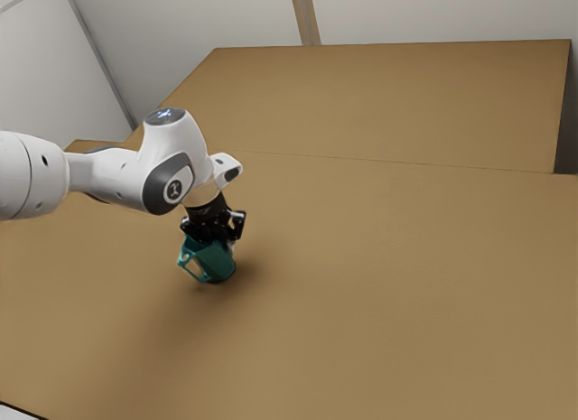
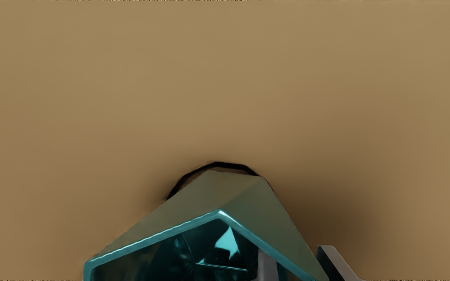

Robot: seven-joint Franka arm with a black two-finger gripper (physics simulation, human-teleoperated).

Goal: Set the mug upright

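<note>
Under the arm's hand in the exterior view is the gripper [image 1: 226, 243], at the upper part of the teal mug [image 1: 215, 263]. The mug leans, its handle facing the exterior view's left and its base low, close to the tabletop. In the wrist view the mug [image 2: 225, 214] has its mouth toward the camera. The gripper [image 2: 298, 259] is shut on its wall, one finger inside the mouth and the other outside. The handle and the lower parts of the fingers' contact are hidden in the wrist view.
The brown tabletop [image 1: 388, 284] extends around the mug, with a seam across its far part. Pale walls [image 1: 433, 14] stand behind the table. A shadow lies on the table beside the mug.
</note>
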